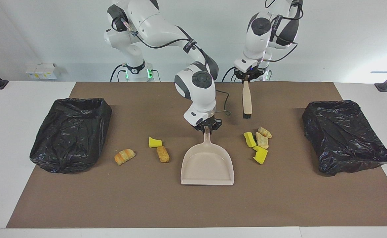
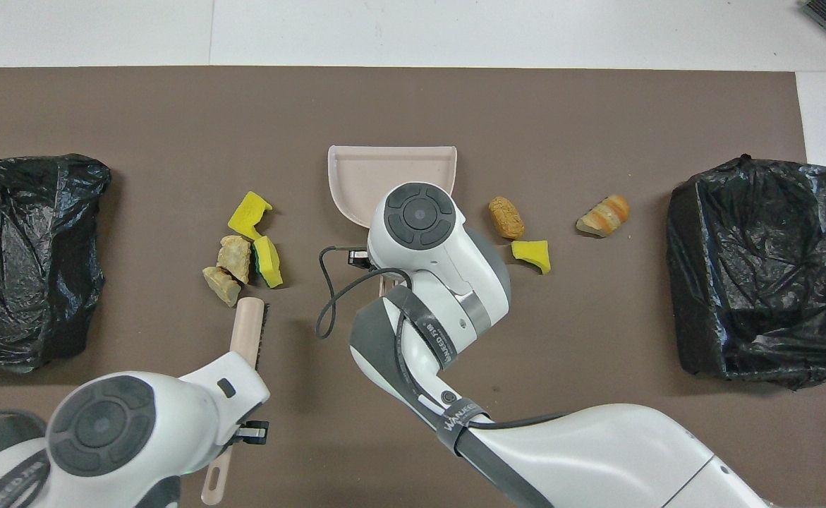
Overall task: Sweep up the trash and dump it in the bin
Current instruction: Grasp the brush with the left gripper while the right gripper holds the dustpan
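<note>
A beige dustpan (image 1: pixel 207 165) (image 2: pixel 384 169) lies mid-mat, its mouth away from the robots. My right gripper (image 1: pixel 207 128) is shut on the pan's handle; in the overhead view the wrist hides it. My left gripper (image 1: pixel 246 78) is shut on a beige brush (image 1: pixel 247 99) (image 2: pixel 249 326), which hangs bristles-down over the mat beside one clump of trash. That trash (image 1: pixel 258 141) (image 2: pixel 245 247) is yellow sponge bits and tan lumps, toward the left arm's end. A yellow piece (image 1: pixel 155 142), a bread lump (image 1: pixel 162 154) and a striped pastry (image 1: pixel 124 156) lie toward the right arm's end.
Two bins lined with black bags stand on the brown mat, one (image 1: pixel 71 132) (image 2: pixel 758 268) at the right arm's end and one (image 1: pixel 345 135) (image 2: pixel 25 261) at the left arm's end. A thin cable (image 2: pixel 328 296) loops off the right wrist.
</note>
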You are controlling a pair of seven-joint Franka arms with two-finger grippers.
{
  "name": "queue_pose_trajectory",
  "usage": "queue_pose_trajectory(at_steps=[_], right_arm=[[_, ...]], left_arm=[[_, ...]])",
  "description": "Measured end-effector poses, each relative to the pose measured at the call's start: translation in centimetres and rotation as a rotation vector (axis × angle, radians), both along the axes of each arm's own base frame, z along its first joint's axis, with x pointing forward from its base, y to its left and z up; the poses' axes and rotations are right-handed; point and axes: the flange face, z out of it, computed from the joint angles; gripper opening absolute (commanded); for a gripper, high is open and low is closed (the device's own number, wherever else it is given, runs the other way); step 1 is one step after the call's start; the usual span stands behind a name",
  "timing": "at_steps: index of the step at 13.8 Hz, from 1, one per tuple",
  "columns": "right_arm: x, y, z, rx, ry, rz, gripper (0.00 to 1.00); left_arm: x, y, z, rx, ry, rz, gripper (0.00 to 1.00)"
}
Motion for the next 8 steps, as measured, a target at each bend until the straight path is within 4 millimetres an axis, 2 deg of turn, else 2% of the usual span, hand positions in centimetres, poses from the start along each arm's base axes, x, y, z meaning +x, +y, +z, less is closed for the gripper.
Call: queue_pose_trajectory(at_steps=[4,6,8], right_arm=[[0.4,-0.9,2.4,0.007,-0.038,0.095,0.00],[1.0,-3.1,4.3,-0.013,-0.032,0.175,0.00],[1.4,-6.0,5.6,-0.044,0.007,0.295,0.00]], left_arm=[[5.3,7.1,1.4,-0.031,-0.035,0.134,0.00],[8.7,9.5,2.2,-0.041,-0.062,0.201,0.00],[11.8,11.1,1.9,-0.044,-0.066,0.246,0.00]])
